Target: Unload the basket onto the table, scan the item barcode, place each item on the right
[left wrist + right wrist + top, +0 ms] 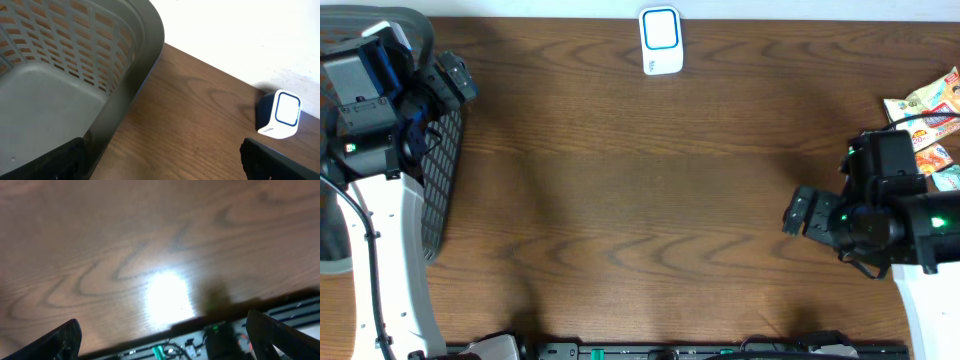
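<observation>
Both grippers are empty, fingers spread wide with nothing between them. The right gripper (798, 213) hangs over bare wood on the right side, pointing left. The snack packets (928, 108) are heaped behind it at the right edge, a bit further back, so they're well apart from its fingers. The scanner (660, 41) stands at the far edge, roughly in the middle, with nothing crowding it. The left gripper (455, 76) is up in the far left corner, by the far end of the grey basket (438, 190). Its wrist view has the basket wall close on the left and the scanner off to the right. The whole middle of the table (640, 200) is open wood. A dark rail (670, 351) runs along the near edge.
</observation>
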Robot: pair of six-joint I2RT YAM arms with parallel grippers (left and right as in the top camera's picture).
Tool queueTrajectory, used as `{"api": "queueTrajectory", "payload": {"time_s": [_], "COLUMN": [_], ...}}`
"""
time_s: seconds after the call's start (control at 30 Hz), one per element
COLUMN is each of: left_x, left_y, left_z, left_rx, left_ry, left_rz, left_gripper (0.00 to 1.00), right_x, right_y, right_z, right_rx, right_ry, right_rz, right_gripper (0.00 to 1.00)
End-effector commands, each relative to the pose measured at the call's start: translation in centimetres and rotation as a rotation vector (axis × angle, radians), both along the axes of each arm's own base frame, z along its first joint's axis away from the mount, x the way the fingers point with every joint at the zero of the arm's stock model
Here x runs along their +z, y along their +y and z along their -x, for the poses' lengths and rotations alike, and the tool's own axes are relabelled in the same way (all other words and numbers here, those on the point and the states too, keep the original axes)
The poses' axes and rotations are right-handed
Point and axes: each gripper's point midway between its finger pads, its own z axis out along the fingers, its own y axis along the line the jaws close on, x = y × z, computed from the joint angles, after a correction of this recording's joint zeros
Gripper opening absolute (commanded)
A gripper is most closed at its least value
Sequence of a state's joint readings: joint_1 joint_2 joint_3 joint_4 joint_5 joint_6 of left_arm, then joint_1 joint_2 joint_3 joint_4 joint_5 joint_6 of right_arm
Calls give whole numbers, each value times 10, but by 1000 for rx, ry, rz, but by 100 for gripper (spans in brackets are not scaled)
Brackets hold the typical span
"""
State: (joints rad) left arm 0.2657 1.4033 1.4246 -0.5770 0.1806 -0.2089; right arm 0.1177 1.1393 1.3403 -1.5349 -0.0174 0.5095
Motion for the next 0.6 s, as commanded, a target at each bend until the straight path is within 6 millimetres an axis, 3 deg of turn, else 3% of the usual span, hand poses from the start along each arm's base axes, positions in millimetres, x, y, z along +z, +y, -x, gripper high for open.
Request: {"api": "queueTrajectory", "payload": {"time_s": [0.0, 0.2, 0.57], "left_x": [-8, -8, -8], "left_y": [14, 14, 14], "left_z": [2, 2, 2], "left_rx": [52, 52, 52], "left_ry": [34, 34, 34], "left_rz": [-19, -19, -19], "left_gripper": [98, 98, 98], "right_x": [-14, -27, -28], "right_y": [6, 5, 5], "right_z": [6, 12, 12], "right_rx": [-40, -41, -42], "right_ry": [59, 110, 114], "right_rz": [-41, -34, -33], "right_gripper": [99, 99, 99]}}
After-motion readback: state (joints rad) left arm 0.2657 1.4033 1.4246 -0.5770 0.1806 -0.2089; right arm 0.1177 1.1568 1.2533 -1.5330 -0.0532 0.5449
